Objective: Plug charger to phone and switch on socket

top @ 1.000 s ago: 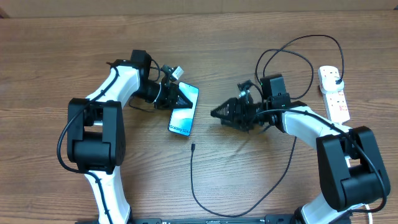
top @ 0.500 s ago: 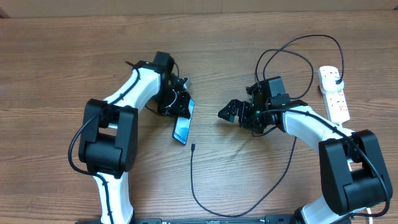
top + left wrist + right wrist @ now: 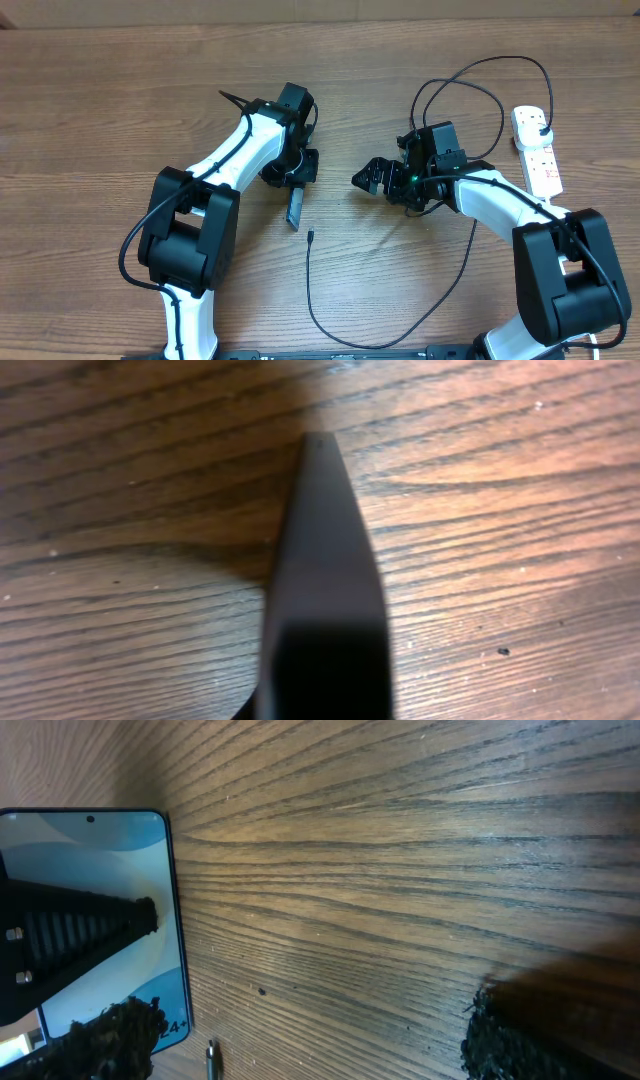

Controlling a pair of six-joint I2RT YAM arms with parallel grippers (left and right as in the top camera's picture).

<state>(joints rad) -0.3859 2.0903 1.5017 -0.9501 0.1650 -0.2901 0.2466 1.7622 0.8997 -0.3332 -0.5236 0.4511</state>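
In the overhead view the phone (image 3: 294,209) shows only as a thin dark sliver, turned up on edge, with my left gripper (image 3: 295,181) shut on its upper end. The left wrist view gives just its dark edge (image 3: 326,580) over the wood. Its light blue screen (image 3: 95,870) faces my right wrist camera, with a black left finger (image 3: 75,932) across it. My right gripper (image 3: 366,181) stands wide open a little to the right of the phone, its pads (image 3: 105,1035) empty. The charger's connector tip (image 3: 311,237) lies just below the phone and shows small (image 3: 212,1060). The socket (image 3: 538,152) lies far right.
The thin black charger cable (image 3: 330,330) runs from the tip toward the front edge. It curves right past my right arm and loops behind it up to a black plug (image 3: 541,124) in the socket. A white cord (image 3: 596,338) shows at the front right.
My left arm swung right and turned the phone from lying flat to standing on edge. The right gripper opened fully and pulled back slightly to the right.
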